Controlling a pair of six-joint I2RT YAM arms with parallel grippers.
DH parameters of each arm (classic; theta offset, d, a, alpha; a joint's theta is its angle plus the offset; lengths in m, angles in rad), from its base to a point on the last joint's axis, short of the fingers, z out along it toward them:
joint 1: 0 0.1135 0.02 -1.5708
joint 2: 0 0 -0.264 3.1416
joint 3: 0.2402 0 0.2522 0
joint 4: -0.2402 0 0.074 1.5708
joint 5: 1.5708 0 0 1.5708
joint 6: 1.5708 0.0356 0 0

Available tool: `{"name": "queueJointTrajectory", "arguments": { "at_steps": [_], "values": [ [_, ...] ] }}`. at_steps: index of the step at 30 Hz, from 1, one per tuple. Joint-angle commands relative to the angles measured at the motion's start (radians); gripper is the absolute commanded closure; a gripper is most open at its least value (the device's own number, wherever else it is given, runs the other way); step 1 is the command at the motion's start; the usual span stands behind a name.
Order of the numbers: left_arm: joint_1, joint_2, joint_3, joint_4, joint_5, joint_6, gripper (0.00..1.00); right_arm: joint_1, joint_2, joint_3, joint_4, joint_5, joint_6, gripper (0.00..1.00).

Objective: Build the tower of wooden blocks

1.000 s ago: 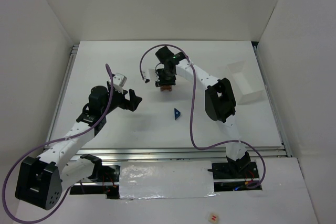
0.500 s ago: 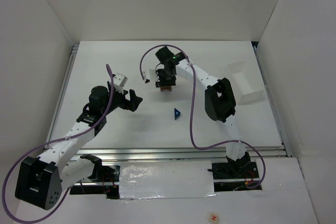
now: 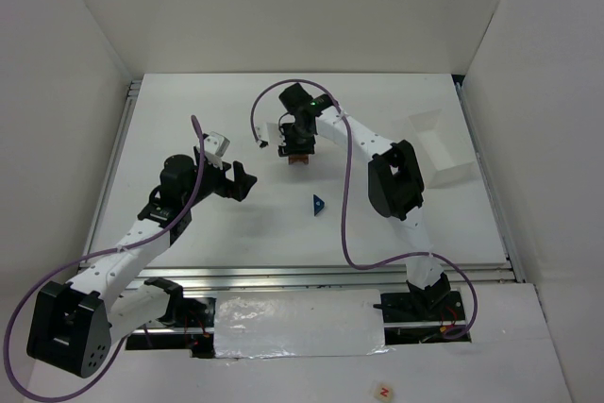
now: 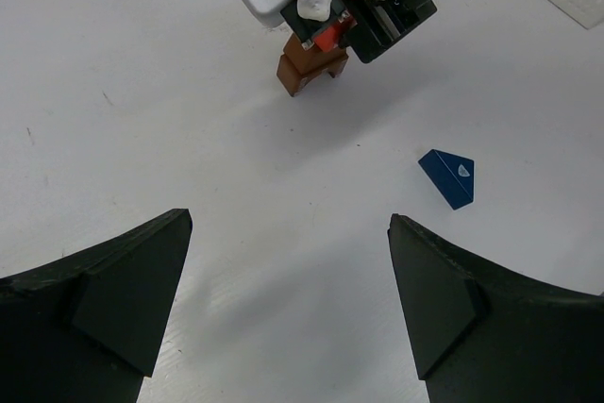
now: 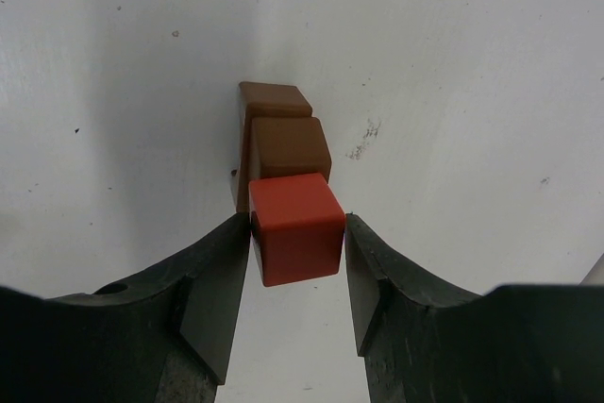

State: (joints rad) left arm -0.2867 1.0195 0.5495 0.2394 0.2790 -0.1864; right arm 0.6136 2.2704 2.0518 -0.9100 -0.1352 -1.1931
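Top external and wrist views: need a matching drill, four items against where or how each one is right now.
Items:
1. red cube
2. blue wedge
3. left gripper
4. white tray

Place or state:
A. at the right side of the table
B. open, nothing between its fingers
C. on top of the brown blocks, between the right gripper's fingers
D. lying alone on the table, away from the brown blocks

Pairs: 1-C, 2-D, 3-B, 4-A
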Motion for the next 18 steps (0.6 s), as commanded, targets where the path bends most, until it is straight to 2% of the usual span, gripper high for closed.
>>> {"name": "queueJointTrajectory", "arguments": {
  "at_steps": [1,18],
  "values": [
    [-0.005,-0.006,0.009,0.035,0.022,0.007,0.01,0.017,-0.029,0.004,0.037,-0.015,0.013,0.48],
    [-0.008,-0.007,0.007,0.035,0.022,0.008,0.01,0.02,-0.029,-0.004,0.075,-0.009,0.026,0.5]
  ]
}}
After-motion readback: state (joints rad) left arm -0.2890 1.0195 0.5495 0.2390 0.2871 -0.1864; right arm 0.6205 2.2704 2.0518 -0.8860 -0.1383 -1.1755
